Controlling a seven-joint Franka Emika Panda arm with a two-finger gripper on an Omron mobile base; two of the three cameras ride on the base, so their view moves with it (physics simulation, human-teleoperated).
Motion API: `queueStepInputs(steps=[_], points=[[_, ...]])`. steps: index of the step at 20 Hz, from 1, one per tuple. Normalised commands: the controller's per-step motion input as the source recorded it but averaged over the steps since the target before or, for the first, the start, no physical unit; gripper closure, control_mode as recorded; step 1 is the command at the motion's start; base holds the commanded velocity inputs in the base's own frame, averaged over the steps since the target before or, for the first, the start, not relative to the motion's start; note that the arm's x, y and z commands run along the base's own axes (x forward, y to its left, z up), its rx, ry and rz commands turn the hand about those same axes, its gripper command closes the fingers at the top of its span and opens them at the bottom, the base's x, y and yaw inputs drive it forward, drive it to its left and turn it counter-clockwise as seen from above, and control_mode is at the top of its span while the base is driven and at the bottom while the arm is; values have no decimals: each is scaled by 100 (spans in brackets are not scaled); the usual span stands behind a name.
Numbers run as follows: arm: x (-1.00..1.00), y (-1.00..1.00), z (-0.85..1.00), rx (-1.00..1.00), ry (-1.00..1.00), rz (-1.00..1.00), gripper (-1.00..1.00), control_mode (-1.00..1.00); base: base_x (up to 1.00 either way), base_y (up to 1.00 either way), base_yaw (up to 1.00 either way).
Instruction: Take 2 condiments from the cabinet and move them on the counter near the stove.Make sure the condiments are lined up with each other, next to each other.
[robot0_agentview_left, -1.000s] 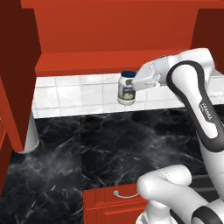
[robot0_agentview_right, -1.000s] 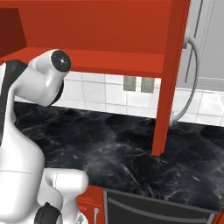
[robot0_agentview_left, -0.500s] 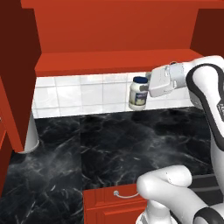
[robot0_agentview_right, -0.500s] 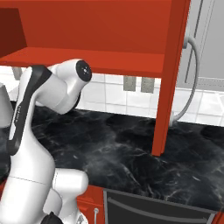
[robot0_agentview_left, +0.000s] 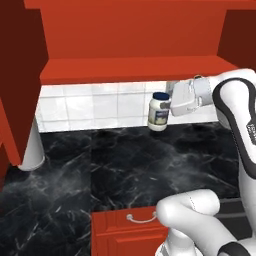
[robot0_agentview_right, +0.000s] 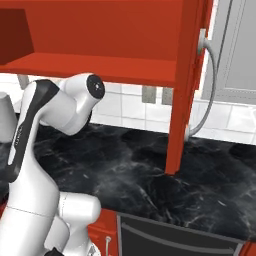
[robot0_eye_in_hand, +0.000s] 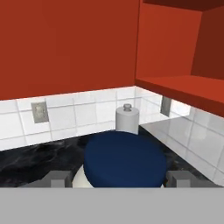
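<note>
A white jar (robot0_agentview_left: 159, 113) with a dark blue lid (robot0_eye_in_hand: 124, 158) and pale label hangs upright just above the back of the black marble counter (robot0_agentview_left: 125, 165), under the red cabinet (robot0_agentview_left: 135, 30). My gripper (robot0_agentview_left: 166, 107) reaches in from the right and is shut on the jar. In the hand view the lid sits between the two fingertips (robot0_eye_in_hand: 61, 178). An appliance's dark front (robot0_agentview_right: 170, 239) shows under the counter edge at the right.
A pale cylinder with a knob on top (robot0_eye_in_hand: 127, 118) stands on the counter by the tiled wall, ahead of the hand. An open red cabinet door (robot0_agentview_right: 187, 85) hangs down over the counter on the right. Red drawers (robot0_agentview_left: 127, 232) lie below.
The arm has carried the jar to the right and slightly lower along the tiled wall. The grip on it has not changed.
</note>
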Motion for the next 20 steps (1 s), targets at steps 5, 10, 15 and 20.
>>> queueStepInputs(steps=[5,10,15,20], points=[[0,0,0,0,0,0,100,100,-1,-56,26],[0,0,0,0,0,0,100,100,-21,-21,36],[0,0,0,0,0,0,100,100,-33,0,47],[0,0,0,0,0,0,100,100,-27,0,54]])
